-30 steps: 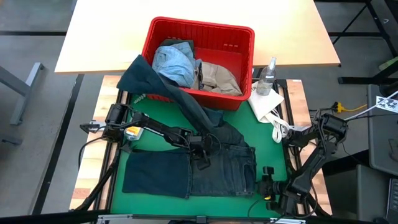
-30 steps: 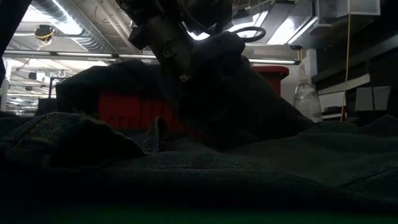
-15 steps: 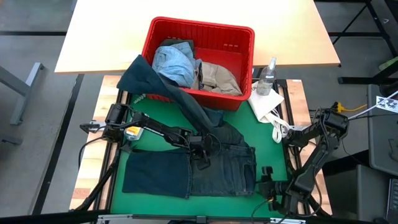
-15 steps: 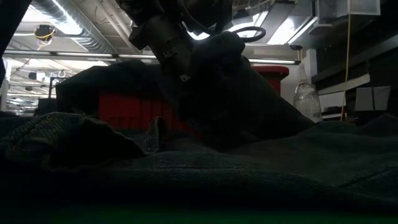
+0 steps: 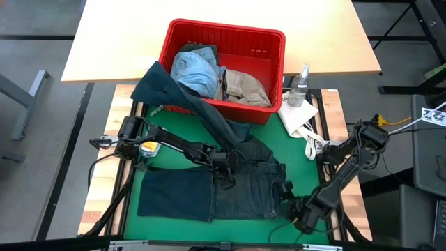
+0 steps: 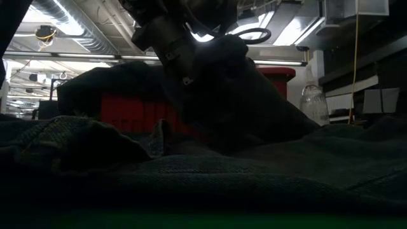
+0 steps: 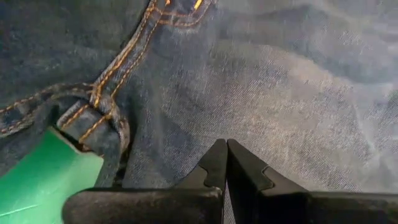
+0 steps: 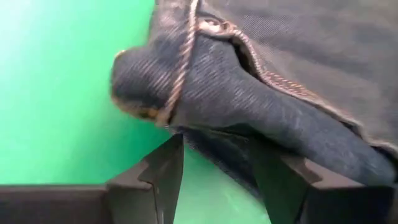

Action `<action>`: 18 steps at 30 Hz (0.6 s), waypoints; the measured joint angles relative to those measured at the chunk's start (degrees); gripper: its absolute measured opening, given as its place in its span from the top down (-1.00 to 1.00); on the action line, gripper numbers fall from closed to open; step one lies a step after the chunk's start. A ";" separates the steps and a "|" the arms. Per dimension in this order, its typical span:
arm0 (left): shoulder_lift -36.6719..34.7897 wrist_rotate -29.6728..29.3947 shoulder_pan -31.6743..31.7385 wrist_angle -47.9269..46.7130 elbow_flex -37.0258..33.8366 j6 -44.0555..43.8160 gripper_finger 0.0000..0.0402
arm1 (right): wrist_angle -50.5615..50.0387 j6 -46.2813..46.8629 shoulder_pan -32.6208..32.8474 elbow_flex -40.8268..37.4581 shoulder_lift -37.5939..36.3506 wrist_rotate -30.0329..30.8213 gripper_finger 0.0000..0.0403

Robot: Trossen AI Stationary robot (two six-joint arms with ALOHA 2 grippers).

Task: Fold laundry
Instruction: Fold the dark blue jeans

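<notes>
In the high view, the jeans (image 5: 230, 188) lie mostly flat on the green mat (image 5: 296, 150) in the lower middle of the frame. The left tool (image 5: 227, 174) is on the middle of the jeans, and its fingers are closed. The right tool (image 5: 287, 195) is at the right edge of the jeans, in the lower right, and its fingers are open around the cloth edge. A red basket (image 5: 268, 52) stands in the upper middle, with light blue denim (image 5: 195, 70) and a beige piece (image 5: 244, 87) inside it. A dark blue-green leg of the jeans runs up over the front left corner of the basket. A bottle (image 5: 301, 85) and a white cloth (image 5: 298, 120) are right of the basket.

In the low view, dark cloth (image 6: 254, 178) fills the lower half, and an arm (image 6: 166, 38) comes down from the upper middle.

In the left wrist view, the closed fingers (image 7: 217, 165) rest on denim, at the lower middle.

In the right wrist view, the open fingers (image 8: 163, 171) stand on both sides of a folded seam (image 8: 249, 106) of the jeans, above the mat.
</notes>
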 joint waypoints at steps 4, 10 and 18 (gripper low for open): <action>0.00 -0.48 0.06 -1.73 0.00 1.56 0.98 | -0.13 -2.78 -2.92 0.00 0.00 -8.25 0.08; 0.00 -0.78 1.27 -8.76 0.02 2.26 0.98 | -3.26 -3.59 -5.41 0.00 0.00 -18.18 0.08; -0.37 -4.17 2.28 -17.42 0.33 2.19 0.98 | -12.04 -2.18 -7.21 -0.02 0.02 -25.19 0.08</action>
